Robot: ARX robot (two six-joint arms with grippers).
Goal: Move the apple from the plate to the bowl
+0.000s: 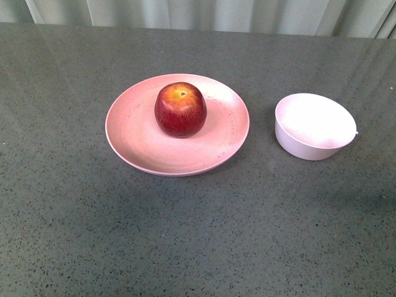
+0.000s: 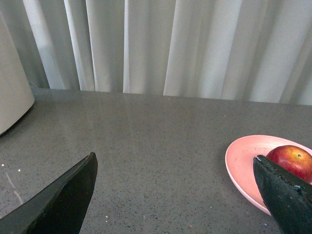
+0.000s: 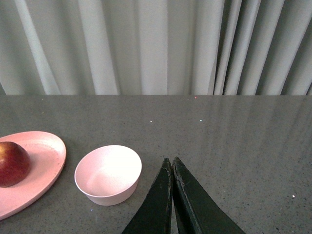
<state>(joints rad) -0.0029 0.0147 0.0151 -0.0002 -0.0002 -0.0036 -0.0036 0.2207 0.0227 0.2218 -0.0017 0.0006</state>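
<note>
Apple: the round dark-red apple with a yellow-orange patch (image 1: 180, 110) sits on the plate, a little toward the far rim from the middle.
Apple orientation: the stem dimple faces up, so the stem-to-base axis stands close to upright (the body is near-round, with no marked long axis).
Plate: the wide, shallow, round pink plate (image 1: 124, 139) lies flat on the table, left of the bowl in the front view.
Bowl: the small, deep, pale pink-white bowl (image 1: 306, 148) stands upright, mouth up. It is near the plate but does not touch it. The apple is not in it.
Table: the speckled dark-grey tabletop (image 1: 185, 241) carries both dishes.
Backdrop: a pale pleated curtain (image 1: 185, 12) hangs behind the far table edge.
Left gripper: the left gripper (image 2: 174, 157) has its dark fingers (image 2: 63, 200) spread wide, with bare tabletop between them. One fingertip overlaps the plate and apple in the left wrist view.
Right gripper: the right gripper (image 3: 170, 160) has its dark fingers (image 3: 161, 200) pressed together, tip against tip, with nothing between them. It is over the table beside the bowl, apart from it.
</note>
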